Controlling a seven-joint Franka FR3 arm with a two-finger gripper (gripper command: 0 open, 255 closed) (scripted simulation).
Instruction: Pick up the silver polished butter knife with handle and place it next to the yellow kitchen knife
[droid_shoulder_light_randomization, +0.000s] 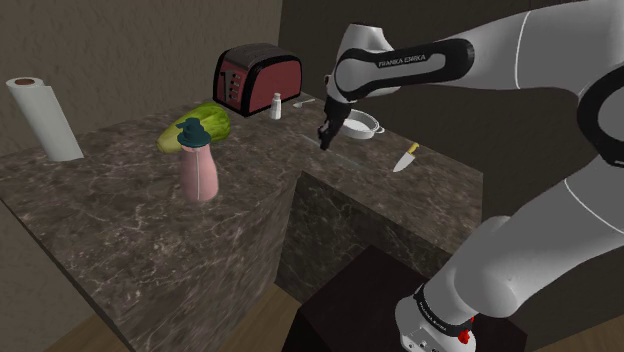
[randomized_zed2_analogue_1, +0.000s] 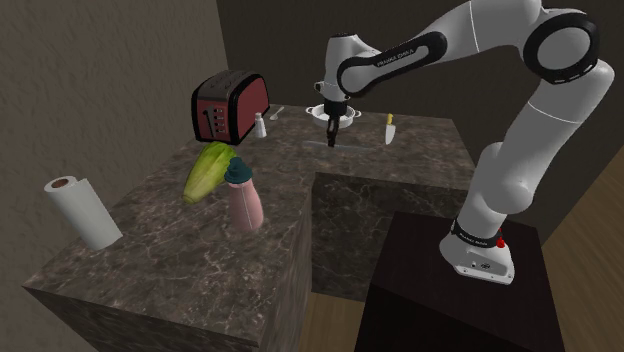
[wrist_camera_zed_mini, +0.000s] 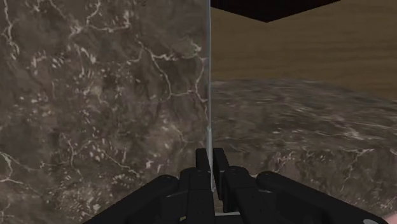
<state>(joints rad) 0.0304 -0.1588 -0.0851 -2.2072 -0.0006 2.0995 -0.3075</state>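
Since the knife was so thin, the all-black two-finger tool (wrist_camera_zed_mini: 211, 153) had its fingers drawn almost together. They clasped the slim silver polished butter knife (wrist_camera_zed_mini: 209, 89) between them. Seen edge-on in the wrist view, the knife ran straight out from the fingertips as a bright line. I judge that this narrow grip across the flat faces was chosen so that the blade could not twist or slip.

The tool pointed down from the white arm with dark joints (droid_shoulder_light_randomization: 420, 65), just above the dark veined stone table (droid_shoulder_light_randomization: 120, 190). It was near the inner corner where the table's two wings met. Whether the knife was clear of the top or only just touching it I could not tell, though the second exterior view suggested it hung level and close to the surface.

Just beyond the tool, on the far side and toward the shoulder view's right, stood a small white pot with handles (droid_shoulder_light_randomization: 360, 126). Farther toward the shoulder view's right, and a little nearer, lay the yellow-handled kitchen knife with a pale blade (droid_shoulder_light_randomization: 406, 157). It was apart from the pot, with bare table round it, which left room to lay the butter knife alongside.

By my judgement the pick was done and the carry toward the right was yet to come. The pot stood close to that path, so travelling low risked a knock.
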